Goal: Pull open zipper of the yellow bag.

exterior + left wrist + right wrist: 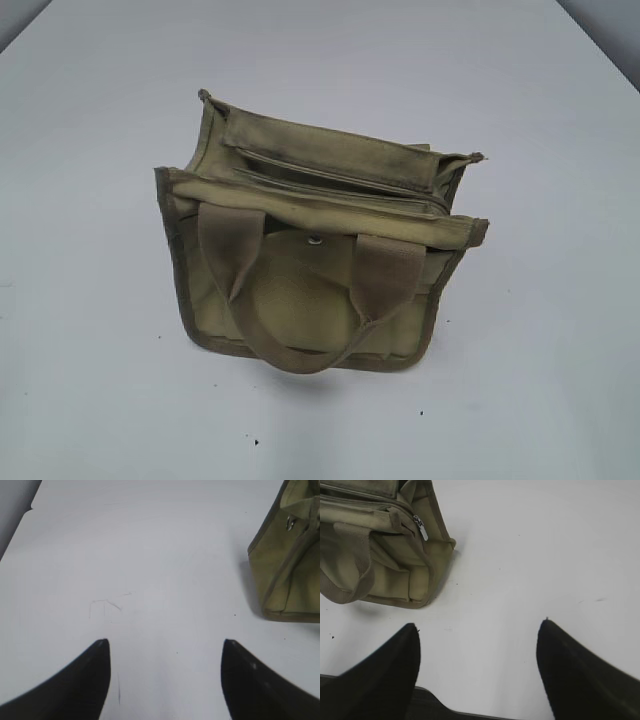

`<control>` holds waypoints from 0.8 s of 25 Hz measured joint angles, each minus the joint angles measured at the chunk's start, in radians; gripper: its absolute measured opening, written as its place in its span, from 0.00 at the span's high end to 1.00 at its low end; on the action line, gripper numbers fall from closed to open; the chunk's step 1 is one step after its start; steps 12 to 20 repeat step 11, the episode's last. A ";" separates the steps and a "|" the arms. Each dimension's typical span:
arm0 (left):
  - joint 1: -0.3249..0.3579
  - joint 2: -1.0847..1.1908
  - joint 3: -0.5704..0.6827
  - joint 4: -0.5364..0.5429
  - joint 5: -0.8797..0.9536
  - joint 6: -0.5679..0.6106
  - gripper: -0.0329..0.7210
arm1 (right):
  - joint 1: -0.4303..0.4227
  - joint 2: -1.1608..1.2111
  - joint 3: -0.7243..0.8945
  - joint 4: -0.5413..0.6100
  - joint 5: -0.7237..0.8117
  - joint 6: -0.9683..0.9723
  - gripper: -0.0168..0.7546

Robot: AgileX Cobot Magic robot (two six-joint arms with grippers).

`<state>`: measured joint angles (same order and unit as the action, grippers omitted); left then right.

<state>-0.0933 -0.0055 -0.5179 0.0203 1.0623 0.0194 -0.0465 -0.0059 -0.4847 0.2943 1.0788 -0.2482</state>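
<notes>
Canvas of the yellow bag [320, 260], mid-frame on the table [540, 380], looks soft and light; best hold is the zipper [421, 527] tab. Left gripper [165, 652] and right gripper [477, 637] gape empty.

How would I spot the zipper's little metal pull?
Find the khaki bag on the white table. Follow the zipper along its top to the corner. There hangs a shiny silver tab, long and dangling, unlike the round snap button on the front.
</notes>
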 joint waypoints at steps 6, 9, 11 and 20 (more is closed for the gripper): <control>0.000 0.000 0.000 0.000 0.000 0.000 0.26 | 0.000 0.000 0.000 0.000 -0.002 0.000 0.25; 0.000 0.000 0.000 -0.001 0.000 0.000 0.26 | 0.000 0.000 0.000 0.000 -0.002 0.000 0.25; 0.000 0.000 0.000 -0.001 0.000 0.000 0.26 | 0.000 0.000 0.000 0.000 -0.002 -0.001 0.25; 0.000 0.000 0.000 -0.001 0.000 0.000 0.26 | 0.000 0.000 0.000 0.000 -0.002 -0.001 0.25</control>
